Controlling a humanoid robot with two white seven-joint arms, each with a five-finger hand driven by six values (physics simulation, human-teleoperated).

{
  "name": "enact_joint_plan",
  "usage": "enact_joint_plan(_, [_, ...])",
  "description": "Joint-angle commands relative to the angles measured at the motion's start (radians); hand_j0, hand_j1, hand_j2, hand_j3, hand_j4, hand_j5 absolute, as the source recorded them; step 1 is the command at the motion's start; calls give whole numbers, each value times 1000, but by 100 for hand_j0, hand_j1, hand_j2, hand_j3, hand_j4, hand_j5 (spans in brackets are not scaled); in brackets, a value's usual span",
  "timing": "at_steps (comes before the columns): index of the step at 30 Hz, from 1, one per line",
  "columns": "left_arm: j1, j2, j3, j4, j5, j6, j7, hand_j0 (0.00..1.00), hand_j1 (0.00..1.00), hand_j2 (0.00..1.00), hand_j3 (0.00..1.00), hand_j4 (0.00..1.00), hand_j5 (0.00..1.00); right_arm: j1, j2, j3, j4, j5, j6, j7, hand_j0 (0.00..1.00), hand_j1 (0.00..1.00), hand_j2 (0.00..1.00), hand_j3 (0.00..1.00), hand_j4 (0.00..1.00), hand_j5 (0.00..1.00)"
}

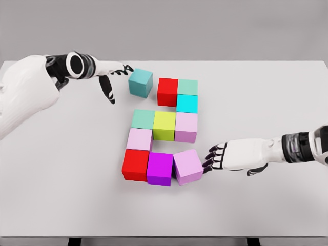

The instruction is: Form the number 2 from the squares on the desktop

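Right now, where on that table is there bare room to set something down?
Bare table lies right of the block cluster, above the right hand. The front strip below the red and purple blocks is also free. It is crowded around the teal block near the left hand.

From my remote seat I see a white counter (266, 205) filling most of the head view, its far edge running straight across the upper part and its near edge close to the bottom. Under that near edge two dark legs (74, 241) show, one toward the left, the other toward the right. Behind the far edge stands a plain grey wall (205, 25).
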Motion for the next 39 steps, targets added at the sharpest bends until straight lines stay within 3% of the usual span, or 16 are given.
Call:
enact_joint_plan(1, [0,12,-8,-8,0,-1,0,100,100,100,100,100,100,0,1,4,-1,-5,2,0,100,100,100,100,100,100])
enact_joint_plan(6, [2,47,-8,-132,6,51,0,100,100,100,100,100,100,0,6,7,-2,-5,2,0,100,100,100,100,100,100])
enact_joint_plan(15, [2,56,-8,-146,20,51,0,100,100,100,100,100,100,0,22,29,-4,-5,2,0,99,99,99,99,99,99])
enact_joint_plan(17, [-2,58,1,-136,19,52,0,100,100,100,100,100,100,0,26,33,-4,-5,2,0,99,99,99,99,99,99])
enact_joint_plan(21, [-9,36,41,-18,17,49,0,100,100,100,100,100,100,0,29,39,-4,-5,2,0,97,97,97,97,97,97])
enact_joint_plan(24, [-14,-43,39,84,3,39,0,100,100,100,100,100,100,0,27,41,-2,-5,2,0,97,97,97,97,97,97])
enact_joint_plan(26, [-14,-73,39,88,-12,40,0,100,100,100,100,100,100,3,9,29,1,-5,2,0,100,100,100,100,100,100])
enact_joint_plan(28, [-11,-80,36,85,-12,39,0,100,100,100,100,100,100,3,-31,-46,18,-6,2,0,100,100,100,100,100,100])
enact_joint_plan(31, [-8,-74,35,79,-12,39,0,100,100,100,100,100,100,-8,-25,-112,90,-19,2,0,100,100,100,100,100,100])
enact_joint_plan(34, [-8,-68,33,76,-12,37,0,100,100,100,100,100,100,-9,-19,-115,91,-279,2,0,100,100,100,100,100,100])
enact_joint_plan(37, [-8,-76,33,75,-11,42,0,100,100,100,100,100,100,-9,-8,-97,91,-459,2,0,100,100,100,100,100,100])
enact_joint_plan(39, [-9,-60,33,78,-20,51,0,100,100,100,100,100,100,-9,19,-74,91,-503,2,0,100,100,100,100,100,100])
